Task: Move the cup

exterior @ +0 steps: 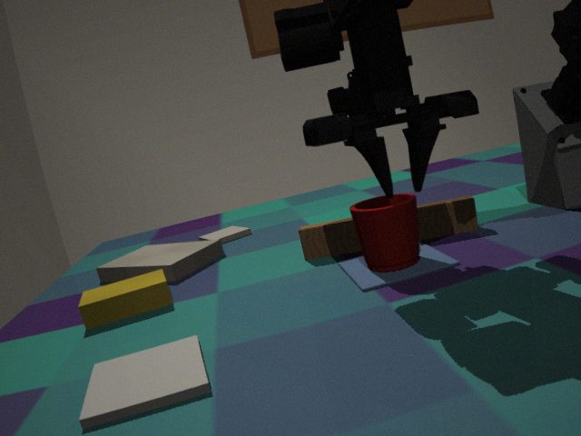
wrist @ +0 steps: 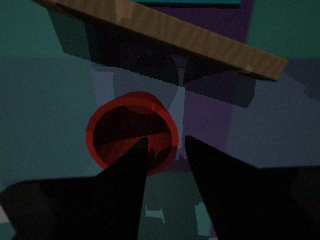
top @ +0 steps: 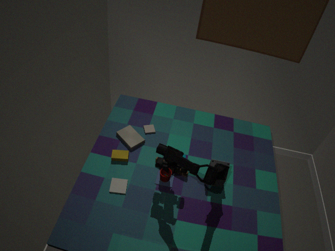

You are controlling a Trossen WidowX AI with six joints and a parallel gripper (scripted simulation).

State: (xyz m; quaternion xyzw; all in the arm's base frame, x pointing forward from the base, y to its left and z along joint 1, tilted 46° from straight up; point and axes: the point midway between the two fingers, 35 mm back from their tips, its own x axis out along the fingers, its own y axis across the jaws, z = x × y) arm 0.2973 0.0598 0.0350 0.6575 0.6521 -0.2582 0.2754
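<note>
Cup (exterior: 387, 232) sits on its starting pad (exterior: 438, 262), your jaws part-open above its right rim (gripping nothing): grasp, carry and release all remain.

All three views are dim, with muted colours and faint grain. Light falls from behind and above the arm (top: 186, 162), throwing a long, hard-edged shadow (top: 165, 210) forward across the checked table (top: 237, 189); in the exterior view that same shadow (exterior: 492, 328) sits dark to the right of the cup (exterior: 387, 232). The cup casts a short shadow onto its pad (exterior: 422, 272). The walls are flat grey with no glare. The wrist view is darkest: the fingers read as near-black shapes, and the cup's inside (wrist: 131, 137) is half shaded. Edges look soft only in the wrist view.
</note>
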